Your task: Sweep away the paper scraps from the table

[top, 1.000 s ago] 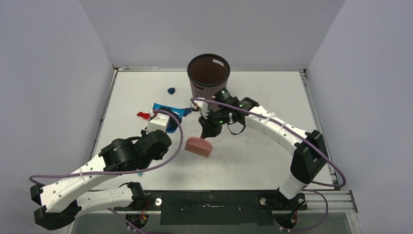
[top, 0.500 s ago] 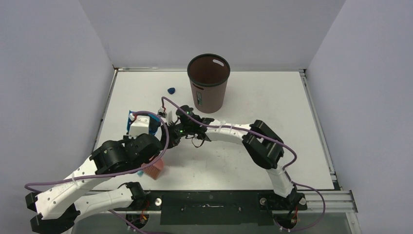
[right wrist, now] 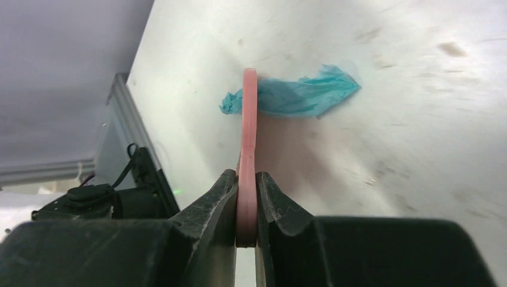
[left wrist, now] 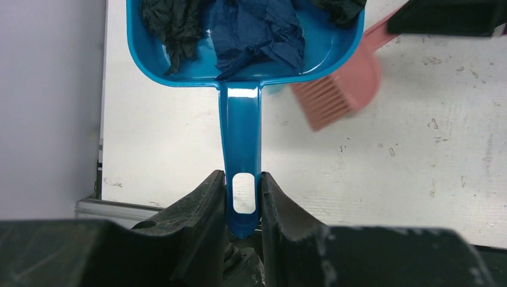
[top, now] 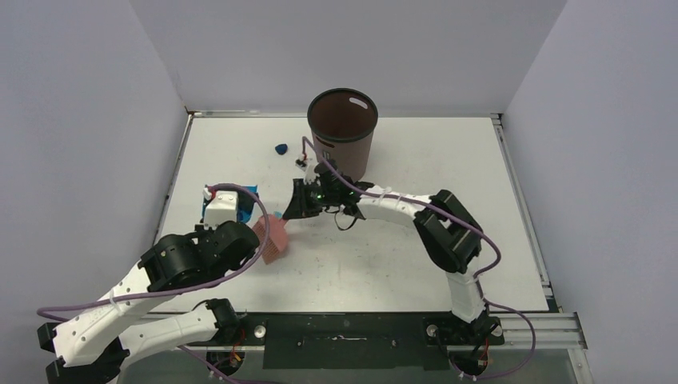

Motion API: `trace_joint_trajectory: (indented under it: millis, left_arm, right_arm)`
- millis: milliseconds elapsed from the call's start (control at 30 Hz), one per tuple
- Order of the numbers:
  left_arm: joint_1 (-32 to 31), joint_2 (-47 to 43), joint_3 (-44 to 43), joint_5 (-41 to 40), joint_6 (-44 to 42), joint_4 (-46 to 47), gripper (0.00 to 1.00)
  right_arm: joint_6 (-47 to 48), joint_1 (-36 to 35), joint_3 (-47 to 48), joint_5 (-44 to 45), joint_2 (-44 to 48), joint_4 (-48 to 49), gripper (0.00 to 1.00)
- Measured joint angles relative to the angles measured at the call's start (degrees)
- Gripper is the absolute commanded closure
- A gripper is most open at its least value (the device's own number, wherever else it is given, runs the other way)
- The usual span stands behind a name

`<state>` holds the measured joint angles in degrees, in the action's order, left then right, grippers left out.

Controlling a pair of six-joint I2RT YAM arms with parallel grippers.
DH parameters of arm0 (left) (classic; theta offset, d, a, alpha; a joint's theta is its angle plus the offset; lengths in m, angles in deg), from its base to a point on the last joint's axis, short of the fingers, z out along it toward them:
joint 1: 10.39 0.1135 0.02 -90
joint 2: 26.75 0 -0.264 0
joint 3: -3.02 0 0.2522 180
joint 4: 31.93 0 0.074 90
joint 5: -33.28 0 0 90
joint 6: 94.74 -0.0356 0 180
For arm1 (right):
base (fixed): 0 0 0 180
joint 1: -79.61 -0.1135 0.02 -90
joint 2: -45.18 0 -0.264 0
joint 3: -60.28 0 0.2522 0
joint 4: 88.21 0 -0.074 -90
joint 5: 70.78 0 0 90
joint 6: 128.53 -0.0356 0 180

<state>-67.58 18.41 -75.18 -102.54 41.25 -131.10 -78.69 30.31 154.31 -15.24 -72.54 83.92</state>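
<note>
The left gripper (left wrist: 242, 191) is clamped on the handle of the blue dustpan (left wrist: 332, 51). The pan holds dark and blue paper scraps (left wrist: 257, 30), seen only from the left wrist. The right gripper (right wrist: 246, 194) pinches the pink brush (right wrist: 249, 107). Its wrist view shows a light-blue strip (right wrist: 305, 95) on the surface (right wrist: 418, 149), just behind the brush. From above, one blue scrap (top: 281, 149) lies near the brown bin (top: 342, 132). The bin's side carries what looks like a small label.

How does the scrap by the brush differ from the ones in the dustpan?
The light-blue strip lies on the table by the brush; the dark scraps sit inside the dustpan. The strip is pale and elongated; the dark scraps are navy and black wads. All are crumpled paper.
</note>
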Motion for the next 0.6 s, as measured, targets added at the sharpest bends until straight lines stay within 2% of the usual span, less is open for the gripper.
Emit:
trace_joint_trajectory:
  millis: [167,367,467,600]
  left_arm:
    - [0.33,2.14,0.0,0.39,-1.46,0.85,1.0]
    - [0.63,6.51,0.02,2.75,-4.9,3.65,1.0]
    - [0.63,8.79,0.02,4.85,-7.17,6.19,1.0]
    - [0.63,10.16,0.02,7.26,-9.46,9.42,1.0]
  right_arm:
    - [7.21,7.58,-1.42,3.06,8.17,-10.49,0.95]
    - [16.2,17.57,-5.09,1.22,13.03,-22.91,0.95]
    - [20.06,22.38,-8.68,-0.15,17.75,-29.77,0.95]
    - [26.36,26.34,-9.01,-0.04,24.33,-37.94,0.95]
